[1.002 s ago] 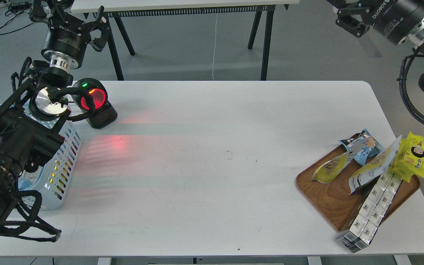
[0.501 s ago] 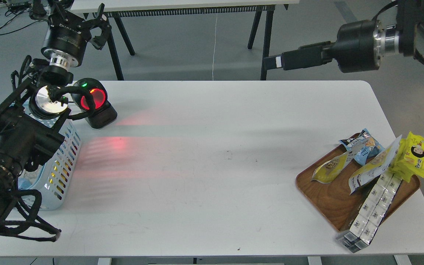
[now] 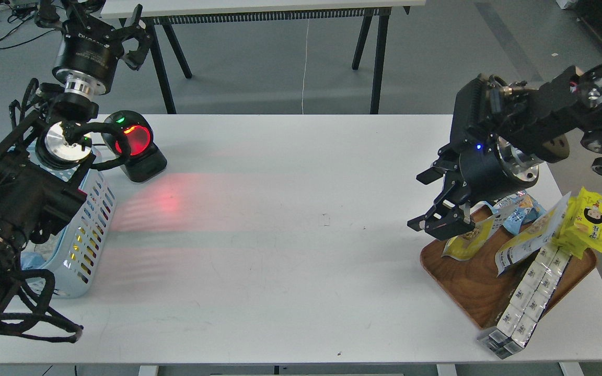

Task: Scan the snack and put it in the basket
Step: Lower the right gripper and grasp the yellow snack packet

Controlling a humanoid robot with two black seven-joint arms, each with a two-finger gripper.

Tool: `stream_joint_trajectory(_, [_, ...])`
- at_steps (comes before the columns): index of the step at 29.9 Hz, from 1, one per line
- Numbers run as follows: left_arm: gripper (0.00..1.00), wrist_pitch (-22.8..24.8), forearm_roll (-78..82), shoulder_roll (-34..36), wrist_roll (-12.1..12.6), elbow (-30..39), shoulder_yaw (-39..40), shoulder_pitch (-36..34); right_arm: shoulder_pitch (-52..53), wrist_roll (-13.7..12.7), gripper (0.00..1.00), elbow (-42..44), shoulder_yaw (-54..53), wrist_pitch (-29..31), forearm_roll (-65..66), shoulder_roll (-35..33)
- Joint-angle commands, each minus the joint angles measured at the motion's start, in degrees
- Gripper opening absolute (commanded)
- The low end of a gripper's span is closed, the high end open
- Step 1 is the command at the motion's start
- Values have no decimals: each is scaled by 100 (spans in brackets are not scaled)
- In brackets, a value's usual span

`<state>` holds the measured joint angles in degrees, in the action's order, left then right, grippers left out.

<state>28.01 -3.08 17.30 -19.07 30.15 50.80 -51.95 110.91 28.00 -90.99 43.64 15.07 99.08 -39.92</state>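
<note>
A flat yellow snack pouch (image 3: 465, 241) with a round picture lies at the left end of the brown wooden tray (image 3: 463, 284). A second similar pouch (image 3: 528, 239) leans next to it, white back showing. My right gripper (image 3: 430, 201) points down and left, just above and left of the first pouch; its fingers stand apart and hold nothing. The light blue basket (image 3: 92, 219) stands at the table's left edge, mostly hidden behind my left arm. My left gripper (image 3: 105, 23) is raised beyond the table's far left corner, open and empty.
A black scanner (image 3: 134, 143) with a glowing red window stands right of the basket and casts red light on the table. The tray also holds a blue snack bag (image 3: 519, 209), a bright yellow cartoon-face pack (image 3: 588, 219) and a row of white boxes (image 3: 528, 295) overhanging the front edge.
My right arm has swung down from the upper right, and its gripper now sits at the tray's left end by the yellow pouch. My left gripper has drifted slightly up and left.
</note>
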Motion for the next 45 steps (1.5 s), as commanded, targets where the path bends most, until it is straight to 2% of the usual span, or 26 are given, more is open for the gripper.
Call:
stream_joint_trajectory(1, [100, -1, 0, 2, -18, -9, 0, 9, -25, 0, 83, -6, 407, -311, 909, 2])
stream_joint_trajectory(10, [100, -1, 9, -16, -44, -36, -18, 18, -139, 0, 81, 125, 918, -399, 1710, -33])
stream_joint_trajectory(13, [100, -1, 0, 2, -44, -27, -9, 10, -210, 0, 78, 353, 970, -399, 1798, -42])
stream_joint_trajectory(18, [100, -6, 9, 2, -62, -36, 0, 9, -438, 0, 67, 836, 971, -399, 1869, 2])
stream_joint_trajectory(23, [100, -6, 17, 2, -211, -44, -9, 9, -693, 0, 57, 1215, 918, -408, 1807, 19])
stream_joint_trajectory(26, [100, -15, 9, -7, -211, -44, -18, 9, -755, 0, 49, 1277, 909, -434, 1807, 28])
stream_joint_trajectory(34, [100, -24, 17, -7, -211, -44, -18, -8, -1010, 0, 40, 1242, 698, -575, 1667, 28])
stream_joint_trajectory(41, [100, -24, 18, 2, -211, -53, -18, -8, -1010, 0, 13, 1242, 698, -575, 1667, 63])
stream_joint_trajectory(45, [100, -24, 18, 20, -211, -53, -18, -8, -1001, 0, 6, 1277, 707, -558, 1702, 63])
